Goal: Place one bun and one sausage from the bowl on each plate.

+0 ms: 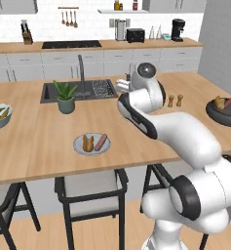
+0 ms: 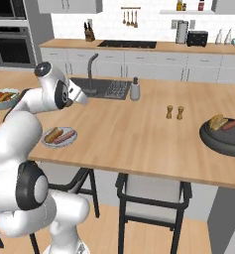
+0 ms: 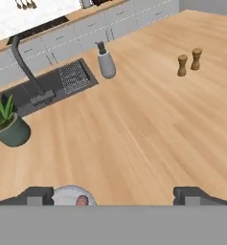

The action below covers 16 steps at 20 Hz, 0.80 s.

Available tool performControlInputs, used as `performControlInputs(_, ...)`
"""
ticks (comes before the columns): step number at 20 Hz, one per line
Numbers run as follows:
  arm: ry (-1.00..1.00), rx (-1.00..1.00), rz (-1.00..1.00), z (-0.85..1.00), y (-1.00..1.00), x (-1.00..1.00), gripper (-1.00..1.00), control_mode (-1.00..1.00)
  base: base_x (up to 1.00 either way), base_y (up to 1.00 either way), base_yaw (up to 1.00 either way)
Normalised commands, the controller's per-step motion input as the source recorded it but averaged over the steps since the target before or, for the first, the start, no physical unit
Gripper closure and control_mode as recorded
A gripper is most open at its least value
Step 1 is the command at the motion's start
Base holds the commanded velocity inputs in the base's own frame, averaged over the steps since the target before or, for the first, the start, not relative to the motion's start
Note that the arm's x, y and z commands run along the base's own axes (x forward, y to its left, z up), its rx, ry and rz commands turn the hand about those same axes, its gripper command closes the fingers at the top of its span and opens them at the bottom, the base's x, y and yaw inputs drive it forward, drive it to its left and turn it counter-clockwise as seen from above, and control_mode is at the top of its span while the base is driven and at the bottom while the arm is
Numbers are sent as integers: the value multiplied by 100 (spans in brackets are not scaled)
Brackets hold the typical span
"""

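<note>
A small, flat, pale grey round plate (image 1: 91, 144) sits near the front edge of the long wooden counter (image 2: 139, 134). It has one bun (image 1: 88, 143) and one reddish sausage (image 1: 101, 142) on it, side by side, so this plate looks done.

The wide, dark grey-black round bowl (image 2: 223, 139) with the thick rim sits far to the right on the counter, well apart from the plate. One more bun (image 2: 216, 121) and one more sausage (image 2: 232, 123) lie in it.

The robot's gripper (image 3: 113, 194) hangs over the counter, well clear of the pale plate. In the hand view its two dark fingertips (image 3: 38, 194) stand wide apart, and nothing is between them.

The next job looks like fetching food for the second plate. To do it well, the arm should swing right to the dark bowl, well above the two little wooden shakers (image 2: 174, 112) so it does not knock them. It should come straight down over one piece, with a finger on each long side, squeeze softly, and lift clear of the thick rim. The darker plate cannot be made out clearly; it may be at the far left edge.
</note>
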Motion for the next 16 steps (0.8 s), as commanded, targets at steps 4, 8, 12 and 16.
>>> performControlInputs(4,23,-30,15,31,-59,-100,-100,-100,0,0,0)
performControlInputs(8,46,-18,9,4,-21,-100,-100,-100,0,0,0)
performControlInputs(12,53,-8,14,0,-1,-100,-100,-100,0,0,0)
performControlInputs(16,64,0,12,0,-5,-85,-100,-100,0,0,0)
